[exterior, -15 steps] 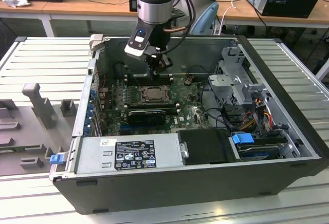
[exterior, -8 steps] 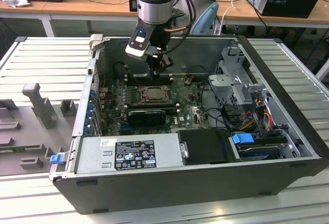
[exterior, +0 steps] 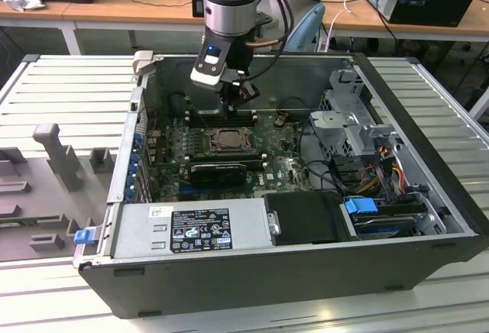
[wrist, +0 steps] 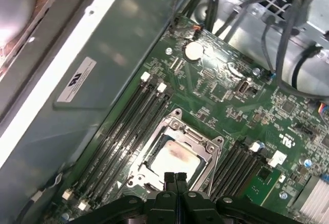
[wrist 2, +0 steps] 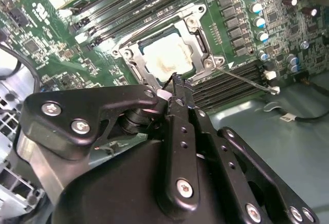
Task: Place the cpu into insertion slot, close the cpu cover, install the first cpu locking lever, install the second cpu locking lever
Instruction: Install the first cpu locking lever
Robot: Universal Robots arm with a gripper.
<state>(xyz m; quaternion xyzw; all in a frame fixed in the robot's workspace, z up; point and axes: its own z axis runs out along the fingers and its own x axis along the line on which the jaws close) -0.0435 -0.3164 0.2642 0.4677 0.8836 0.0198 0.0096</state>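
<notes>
- The black two-fingered hand (wrist: 175, 179) has its fingers pressed together, tips low at the socket's edge, likely to work a lever.
- Just beyond, the pale silvery square cpu (wrist: 174, 158) sits in the square black insertion slot (exterior: 205, 140). The dark silver windowed cpu cover (wrist: 199, 141) is folded flat over it, holding it down.
- A thin steel locking lever (wrist 2: 247, 78) juts sideways, seemingly unlatched.
- The grey arm (exterior: 229, 1) reaches steeply down into the open dark computer case (exterior: 306, 272).

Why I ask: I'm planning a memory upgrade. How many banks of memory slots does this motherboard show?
2. In the first wrist view, one memory slot bank runs along one side of the cpu, the second bank along the opposite side. More may be hidden elsewhere.
</notes>
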